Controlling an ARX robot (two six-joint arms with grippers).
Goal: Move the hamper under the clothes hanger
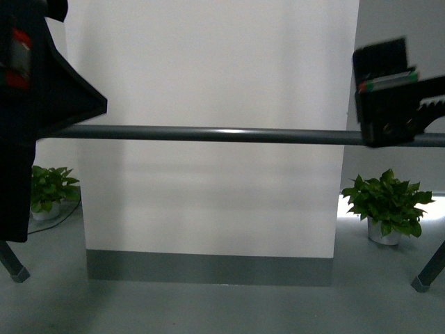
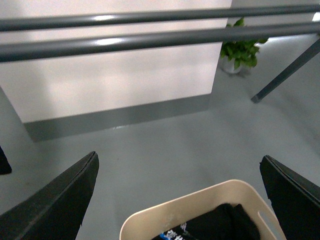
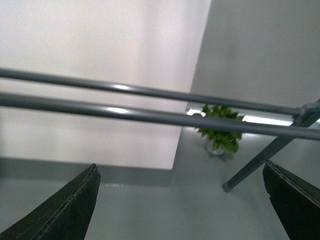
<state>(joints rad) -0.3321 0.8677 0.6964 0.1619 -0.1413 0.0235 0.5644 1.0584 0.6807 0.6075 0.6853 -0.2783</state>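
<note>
Step in hand: judged as bringing the hamper (image 2: pixel 200 212) in beneath the bar of the clothes hanger (image 1: pixel 208 133); neither gripper holds it yet.
Hamper: beige tub, seen only in the left wrist view, on the grey floor (image 2: pixel 165 150) below the left gripper (image 2: pixel 180 195). It lies on the near side of the bars, not yet under them. Dark clothing (image 2: pixel 220 225) fills it. A slot handle (image 2: pixel 265 220) shows at its rim.
Clothes hanger: dark grey horizontal bar spans the front view; splayed legs (image 1: pixel 427 268) stand at both edges. Wrist views show two parallel bars. A dark garment (image 1: pixel 21 125) hangs at the bar's left end.
Left gripper: fingers (image 2: pixel 55 200) spread wide, nothing between them.
Right gripper: right gripper (image 3: pixel 180 200) has fingers (image 3: pixel 60 207) wide apart, empty, raised level with the bars.
Recommended grip: lower the left gripper to the rim and close on the wall beside the slot handle.
Recommended motion: slide the tub along the floor towards the white wall (image 1: pixel 208 69); stop once centred between the legs.
Hazard: raised arms may strike the bars; lower them first.
Surroundings: potted plant (image 1: pixel 386 205) beyond the right leg, clear of the path.
</note>
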